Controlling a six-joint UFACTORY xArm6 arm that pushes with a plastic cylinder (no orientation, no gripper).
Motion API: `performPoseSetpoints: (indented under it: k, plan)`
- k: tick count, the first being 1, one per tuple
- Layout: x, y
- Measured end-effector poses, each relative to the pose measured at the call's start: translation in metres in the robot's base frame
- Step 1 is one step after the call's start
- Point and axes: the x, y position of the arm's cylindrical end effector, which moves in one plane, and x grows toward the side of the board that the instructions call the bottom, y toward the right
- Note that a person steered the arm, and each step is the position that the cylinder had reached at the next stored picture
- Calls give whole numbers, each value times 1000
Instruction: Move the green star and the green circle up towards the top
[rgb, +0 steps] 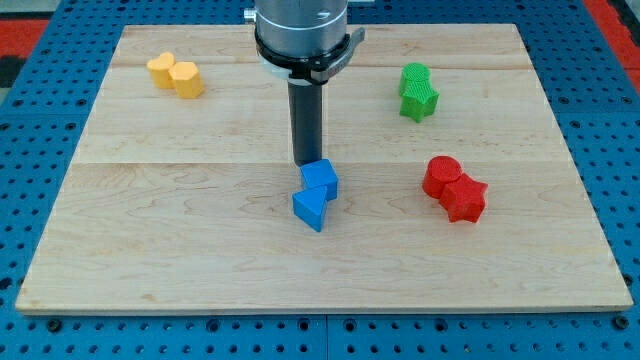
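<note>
The green circle (414, 76) and the green star (420, 100) sit touching each other at the view's upper right, the circle above the star. My tip (306, 163) stands near the board's middle, well to the left of and below the green pair. It is right at the top left edge of the blue cube (320, 179); whether it touches is unclear.
A blue wedge-shaped block (311, 207) touches the blue cube from below. A red circle (441, 176) and a red star (465, 198) sit together at the right. Two yellow blocks (176, 76) lie at the upper left. The wooden board (180, 250) lies on a blue pegboard.
</note>
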Motion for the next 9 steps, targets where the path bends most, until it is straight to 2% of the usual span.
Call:
performPoseSetpoints:
  k: [2,5,6,7,9]
  plan:
    - [-35,18]
    - [-42,213]
    - [-83,201]
    - [-91,198]
    - [-80,181]
